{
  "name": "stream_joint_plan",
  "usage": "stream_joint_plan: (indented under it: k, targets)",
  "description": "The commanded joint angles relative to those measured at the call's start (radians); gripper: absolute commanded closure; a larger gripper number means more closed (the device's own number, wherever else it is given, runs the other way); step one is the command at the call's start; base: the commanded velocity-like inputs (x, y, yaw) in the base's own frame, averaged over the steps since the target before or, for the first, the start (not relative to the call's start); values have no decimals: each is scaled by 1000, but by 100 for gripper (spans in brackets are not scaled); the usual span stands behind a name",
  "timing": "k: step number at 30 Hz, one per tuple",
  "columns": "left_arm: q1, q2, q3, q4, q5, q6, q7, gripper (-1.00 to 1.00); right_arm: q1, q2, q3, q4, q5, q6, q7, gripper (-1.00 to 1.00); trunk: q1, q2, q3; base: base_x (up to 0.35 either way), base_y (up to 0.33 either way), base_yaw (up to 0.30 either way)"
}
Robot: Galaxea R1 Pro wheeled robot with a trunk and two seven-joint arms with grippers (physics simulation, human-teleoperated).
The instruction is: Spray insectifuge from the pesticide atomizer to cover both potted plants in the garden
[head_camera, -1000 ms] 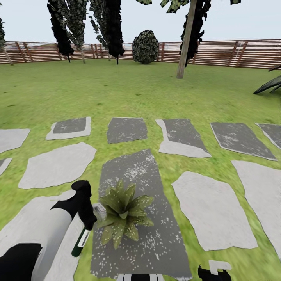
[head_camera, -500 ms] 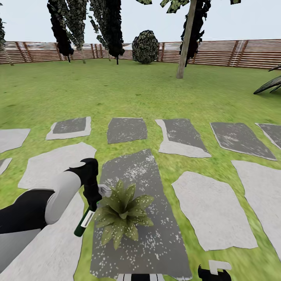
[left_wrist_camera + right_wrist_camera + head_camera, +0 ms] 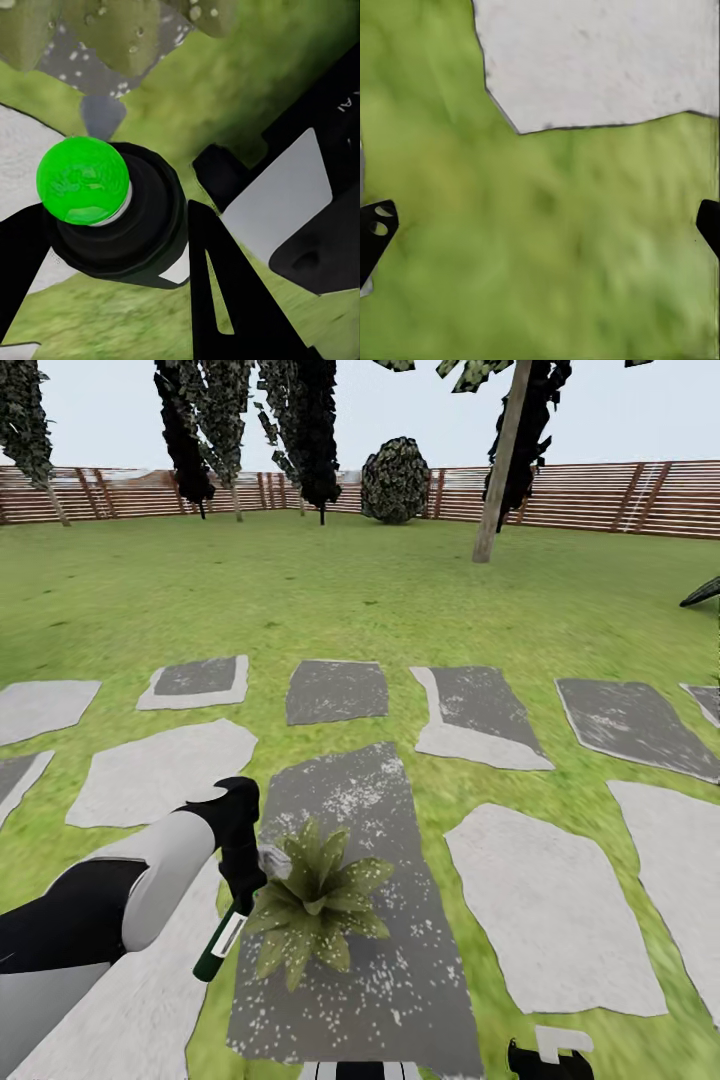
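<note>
Holding steady in the head view: left hand (image 3: 243,882) stays clenched on the pesticide atomizer (image 3: 220,947), close beside the potted plant (image 3: 312,905) on its dark stepping stone (image 3: 380,980); camera panned slightly, so spraying looks underway. Left wrist view: bottle neck pinched, nozzle hidden. Right wrist view: right hand (image 3: 540,225) spread over lawn (image 3: 547,262); second plant unseen.

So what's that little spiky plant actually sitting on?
The potted plant sits on a dark grey speckled stepping stone set in the lawn. Its leaves cover whatever is right beneath it, so no pot can be seen. The left gripper holds the pesticide atomizer beside it.
</note>
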Motion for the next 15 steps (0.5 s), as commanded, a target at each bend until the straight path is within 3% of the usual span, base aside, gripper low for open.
stream_joint_plan:
  k: [1,5,8,11,15]
  targets:
    - [0,0,-2,-1,-5,10,-9,100,-1,0,-8,2,11,-3,-3,-100,0,0,-1,-112,-269,1]
    - [-1,3,-3,-2,-7,10,-9,100,-1,1,-7,2,11,-3,-3,-100,0,0,-1,-176,-243,18]
    - [1,10,-4,-1,-10,11,-9,100,-1,4,-6,2,11,-3,-4,-100,0,0,-1,-203,-229,219]
    - [6,34,-5,0,-14,12,-9,100,-1,4,-6,2,11,-3,-4,-100,0,0,-1,-127,-167,265]
    - [9,63,-7,0,-17,11,-9,100,-1,3,-6,2,11,-2,-3,-100,0,0,-1,-11,-16,53]
